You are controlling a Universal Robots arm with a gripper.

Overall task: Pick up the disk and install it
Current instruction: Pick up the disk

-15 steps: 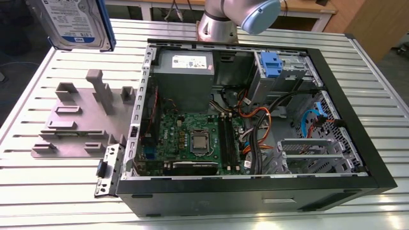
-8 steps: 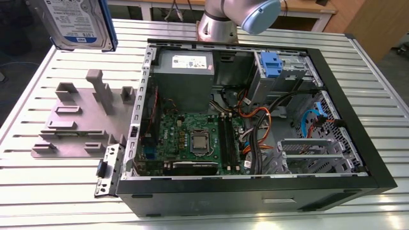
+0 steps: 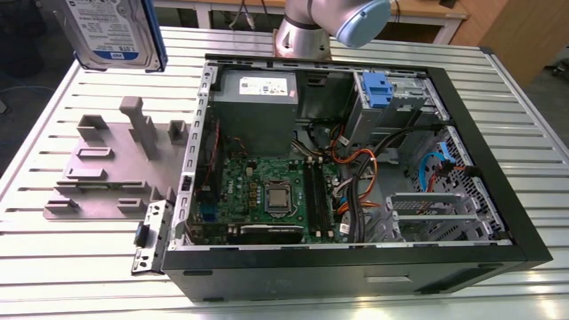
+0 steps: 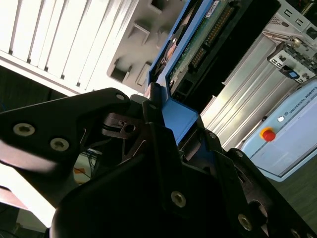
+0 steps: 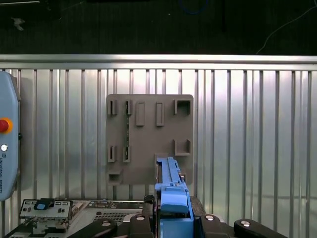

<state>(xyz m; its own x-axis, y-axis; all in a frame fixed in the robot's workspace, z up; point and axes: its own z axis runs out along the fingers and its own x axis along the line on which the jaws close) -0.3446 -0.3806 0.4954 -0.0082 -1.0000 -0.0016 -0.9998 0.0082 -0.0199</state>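
A gripper [image 4: 166, 111], clenched on the blue end tab of the disk [image 3: 116, 33], holds it upright in the air just outside the open case [image 3: 311, 273], well apart from the case's drive bay [image 3: 404, 93], with its long axis running straight down from the jaws.

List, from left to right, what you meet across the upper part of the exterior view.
disk → power supply → blue bracket
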